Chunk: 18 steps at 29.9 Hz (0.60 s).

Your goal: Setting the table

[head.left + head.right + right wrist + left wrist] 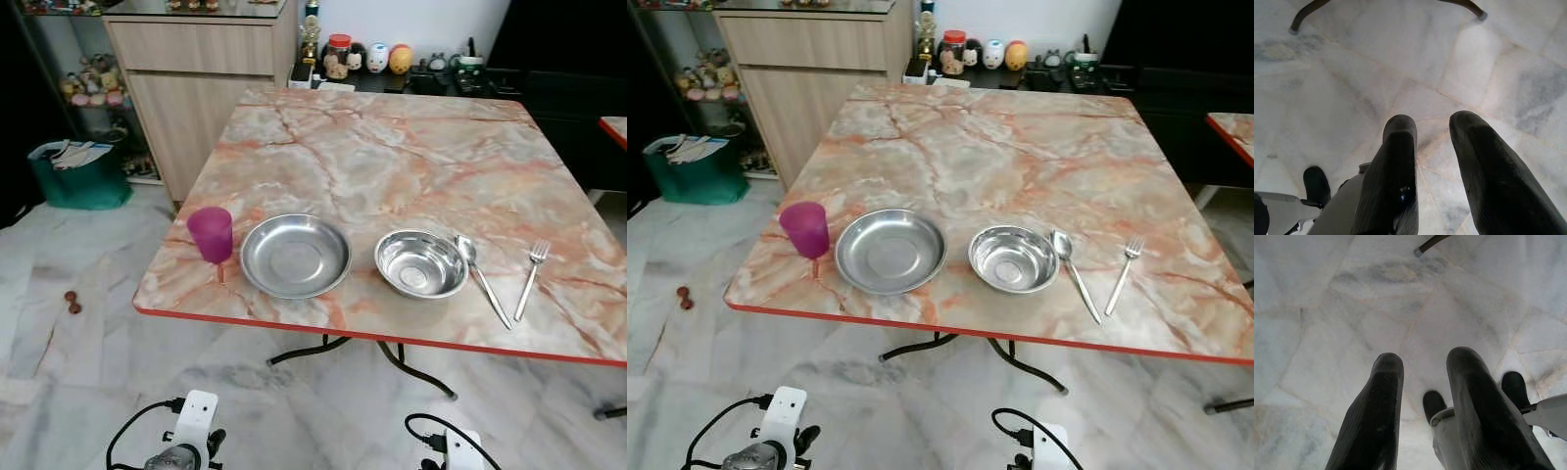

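Marble-patterned worktop [411,147] with a red edge, standing on a pale marble tile floor [78,392]. Along its near edge, from the robot's left to right: purple cup [211,234], upright; flat steel plate [295,256] just beside the cup; deeper steel bowl [421,263] near the plate, a gap of worktop between them; spoon [479,272] lying close against the bowl's right rim, contact cannot be told; fork [530,275] a little further right, apart from the spoon, tines toward the far side. Both plate and bowl look empty.

Behind the worktop: wooden cabinet [196,78] at far left, and a dark low shelf [411,78] carrying small figurines and jars [367,57]. Green bag [76,171] on the floor beside the cabinet. Small dark object [72,302] on the floor left of the worktop, too small to identify.

Left tool [1422,382]: hanging low below the worktop edge, pointing at the floor, fingers [1374,421] parted, nothing between them. Right tool [1432,142]: likewise low over the floor tiles, fingers [1488,181] parted and empty. Curved black table leg [1308,12] visible on the floor ahead of the right tool.
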Available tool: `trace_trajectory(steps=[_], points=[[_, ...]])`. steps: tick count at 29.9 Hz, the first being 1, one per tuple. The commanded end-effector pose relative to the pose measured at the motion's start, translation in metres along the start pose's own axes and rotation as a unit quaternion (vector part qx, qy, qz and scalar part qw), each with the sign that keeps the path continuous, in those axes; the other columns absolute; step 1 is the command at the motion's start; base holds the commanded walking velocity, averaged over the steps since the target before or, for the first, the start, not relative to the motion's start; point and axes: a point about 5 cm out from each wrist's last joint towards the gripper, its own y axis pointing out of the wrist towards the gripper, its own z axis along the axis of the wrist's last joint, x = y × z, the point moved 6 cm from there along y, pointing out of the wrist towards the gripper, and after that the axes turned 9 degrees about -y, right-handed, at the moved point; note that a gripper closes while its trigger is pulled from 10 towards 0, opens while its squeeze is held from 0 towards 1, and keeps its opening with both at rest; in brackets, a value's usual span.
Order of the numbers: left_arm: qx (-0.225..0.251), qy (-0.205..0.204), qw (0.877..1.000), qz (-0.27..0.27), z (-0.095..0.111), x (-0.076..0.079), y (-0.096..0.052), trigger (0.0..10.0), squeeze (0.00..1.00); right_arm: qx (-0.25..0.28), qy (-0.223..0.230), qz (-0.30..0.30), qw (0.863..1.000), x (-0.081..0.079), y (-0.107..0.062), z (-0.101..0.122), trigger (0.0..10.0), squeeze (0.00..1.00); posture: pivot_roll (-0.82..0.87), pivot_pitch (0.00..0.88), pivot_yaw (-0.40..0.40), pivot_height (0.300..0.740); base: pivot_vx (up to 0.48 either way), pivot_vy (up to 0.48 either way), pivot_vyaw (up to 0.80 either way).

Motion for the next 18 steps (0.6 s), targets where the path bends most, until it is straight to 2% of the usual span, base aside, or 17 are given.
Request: trace_trajectory(steps=[1, 6, 18], points=[[-0.007, 0.001, 1.0, 0.008, -0.0033, -0.0088, -0.0016, 10.0, 0.0, -0.011, 0.008, -0.004, 1.0, 0.0034, -0.0009, -0.0058, 10.0, 0.0, 0.05, 0.0, -0.04, 0.74, 0.0, 0.0, -0.66], [-0.005, 0.0, 1.0, 0.009, -0.0023, -0.0102, -0.0017, 10.0, 0.0, -0.008, 0.008, -0.004, 1.0, 0.0034, -0.0005, -0.004, 10.0, 0.0, 0.05, 0.0, -0.038, 0.74, 0.0, 0.0, -0.64], [-0.004, 0.012, 1.0, 0.008, -0.0021, -0.0066, -0.0011, 10.0, 0.0, -0.003, 0.013, -0.005, 1.0, 0.0004, -0.0003, -0.0025, 10.0, 0.0, 0.06, 0.0, -0.034, 0.74, 0.0, 0.0, 0.0]])
